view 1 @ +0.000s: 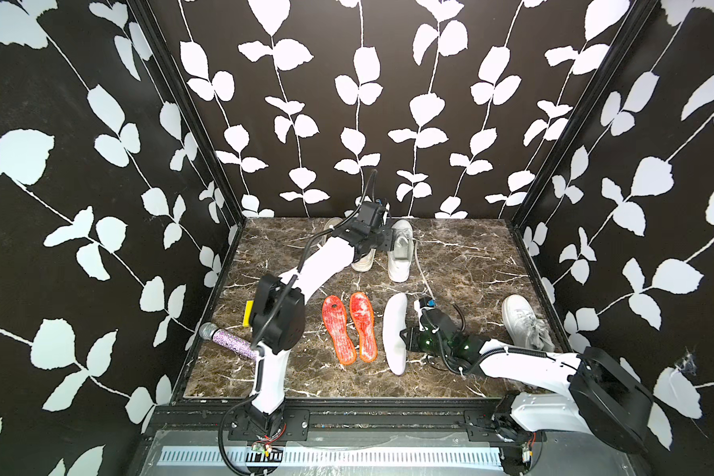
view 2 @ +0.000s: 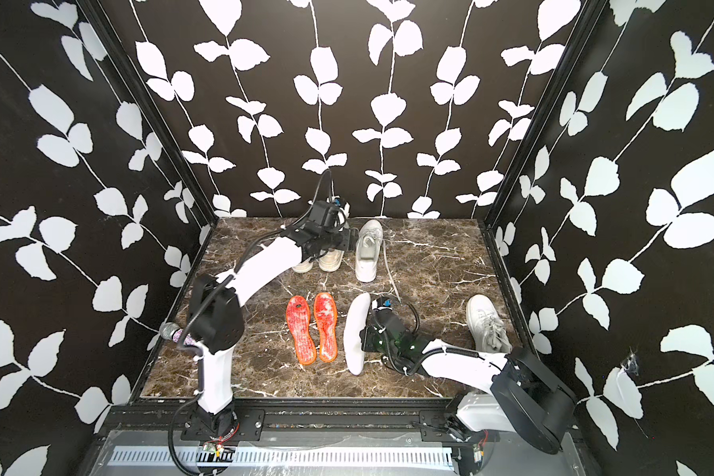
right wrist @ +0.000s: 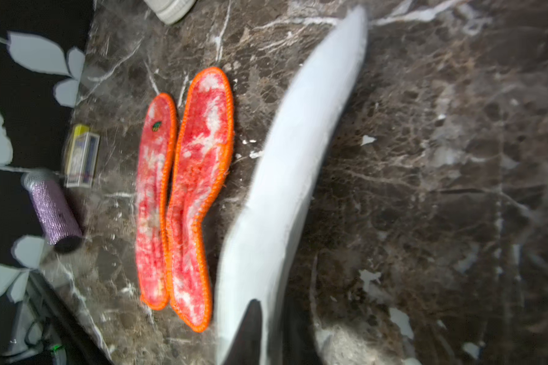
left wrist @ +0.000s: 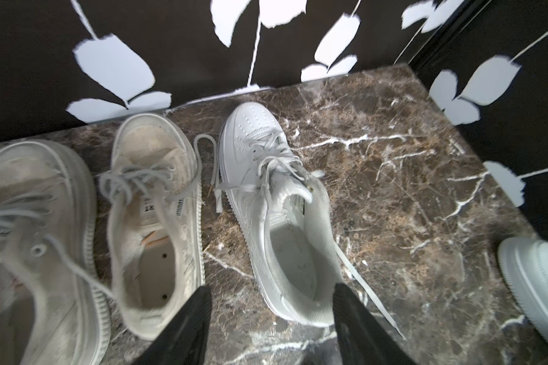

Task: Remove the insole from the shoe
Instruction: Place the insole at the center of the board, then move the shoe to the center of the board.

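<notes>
On the marble table: white insole out of its white sneaker, an arm at each.
Left gripper stands at the back, fingers spread wide well above the sneaker; the shoe's interior looks emptied. Right gripper sits at the insole's long edge, one finger over it; whether it pinches or merely flanks cannot be told. The insole lies front-centre, just beside the red insoles and well apart from the sneaker. The beige shoe lies well below the left fingers and a loose lace trails forward. Bare marble lies open toward the second white sneaker.
</notes>
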Tool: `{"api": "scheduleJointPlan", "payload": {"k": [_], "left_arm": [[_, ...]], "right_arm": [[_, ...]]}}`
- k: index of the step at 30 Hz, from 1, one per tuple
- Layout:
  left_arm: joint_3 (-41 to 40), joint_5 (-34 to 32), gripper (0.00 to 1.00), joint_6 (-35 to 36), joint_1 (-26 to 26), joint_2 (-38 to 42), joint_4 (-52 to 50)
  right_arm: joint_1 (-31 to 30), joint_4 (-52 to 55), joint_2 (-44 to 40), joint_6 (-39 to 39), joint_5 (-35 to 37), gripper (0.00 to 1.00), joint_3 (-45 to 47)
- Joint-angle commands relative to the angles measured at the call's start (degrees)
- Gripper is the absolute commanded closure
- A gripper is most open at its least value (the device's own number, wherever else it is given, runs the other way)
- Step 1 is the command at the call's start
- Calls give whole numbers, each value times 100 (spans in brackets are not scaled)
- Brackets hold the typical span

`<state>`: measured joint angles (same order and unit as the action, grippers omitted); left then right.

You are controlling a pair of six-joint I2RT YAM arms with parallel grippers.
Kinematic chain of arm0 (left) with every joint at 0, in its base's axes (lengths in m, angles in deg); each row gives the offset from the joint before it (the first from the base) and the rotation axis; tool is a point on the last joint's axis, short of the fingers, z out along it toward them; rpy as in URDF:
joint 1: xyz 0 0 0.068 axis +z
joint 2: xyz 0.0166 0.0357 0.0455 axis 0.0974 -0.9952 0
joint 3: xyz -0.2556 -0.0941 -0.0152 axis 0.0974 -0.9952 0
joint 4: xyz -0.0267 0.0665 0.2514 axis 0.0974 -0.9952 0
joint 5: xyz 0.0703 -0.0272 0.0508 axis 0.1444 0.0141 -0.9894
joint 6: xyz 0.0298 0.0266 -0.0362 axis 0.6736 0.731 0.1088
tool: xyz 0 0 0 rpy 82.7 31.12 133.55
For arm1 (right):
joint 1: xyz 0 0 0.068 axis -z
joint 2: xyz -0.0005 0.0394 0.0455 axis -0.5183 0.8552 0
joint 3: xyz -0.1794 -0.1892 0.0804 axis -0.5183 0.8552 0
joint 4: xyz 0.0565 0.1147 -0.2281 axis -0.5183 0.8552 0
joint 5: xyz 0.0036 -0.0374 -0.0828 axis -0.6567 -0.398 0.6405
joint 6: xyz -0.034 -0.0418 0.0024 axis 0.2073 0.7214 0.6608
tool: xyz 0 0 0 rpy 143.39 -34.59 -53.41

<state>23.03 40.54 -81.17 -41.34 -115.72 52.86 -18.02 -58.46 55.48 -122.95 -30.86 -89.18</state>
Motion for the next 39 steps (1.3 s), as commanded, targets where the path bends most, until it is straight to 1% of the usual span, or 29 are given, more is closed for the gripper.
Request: {"api": "scheduleJointPlan", "payload": {"k": [1, 3, 6, 8, 9, 11, 15, 18, 19, 20, 23, 26, 27, 30, 34, 39], "left_arm": [[-667, -270, 35, -237, 1, 582, 436], [-1076, -360, 34, -302, -2, 855, 586], [-1735, -450, 33, -376, -5, 1255, 949], [-2153, -536, 32, -452, -2, 1508, 1130], [-2346, -552, 31, -494, -2, 1614, 1230], [-2785, -531, 31, -599, -2, 1859, 1477], [-3568, -404, 29, -796, -10, 2248, 1989], [-4001, -406, 28, -886, -11, 2496, 2200], [-4124, -416, 28, -913, -11, 2589, 2237], [-4217, -433, 28, -931, -11, 2664, 2249], [-4436, -428, 27, -967, -11, 2812, 2243], [-4711, -425, 26, -994, -16, 2933, 2419], [-4777, -415, 25, -974, -12, 2945, 2480], [-4887, -382, 23, -870, -10, 2945, 2532], [-5004, -356, 22, -736, -10, 2975, 2537], [-5179, -384, 22, -695, -2, 3074, 2618]], "right_arm": [[-38, 499, -190, -8, 410, 65, -122], [-43, 835, -333, 56, 565, 56, -209], [-42, 1465, -594, 239, 844, 50, -389], [-43, 2216, -835, 400, 1278, 47, -627], [-38, 2648, -956, 480, 1513, 46, -765], [-12, 3690, -1213, 618, 2234, 45, -1161], [265, 5231, -1388, 767, 2999, 46, -1870], [748, 6364, -1384, 401, 3355, 46, -2305], [986, 6872, -1392, 93, 3456, 46, -2431], [1181, 7159, -1443, -156, 3481, 45, -2491], [1496, 7363, -1750, -417, 3487, 43, -2458], [1877, 7580, -2083, -649, 3542, 26, -2353], [1993, 7582, -2173, -642, 3502, 25, -2319], [2386, 7525, -2329, -540, 3332, 25, -2275], [2884, 7436, -2225, -423, 2994, 25, -2224], [3567, 6913, -2135, -84, 2391, 30, -1882]]}}
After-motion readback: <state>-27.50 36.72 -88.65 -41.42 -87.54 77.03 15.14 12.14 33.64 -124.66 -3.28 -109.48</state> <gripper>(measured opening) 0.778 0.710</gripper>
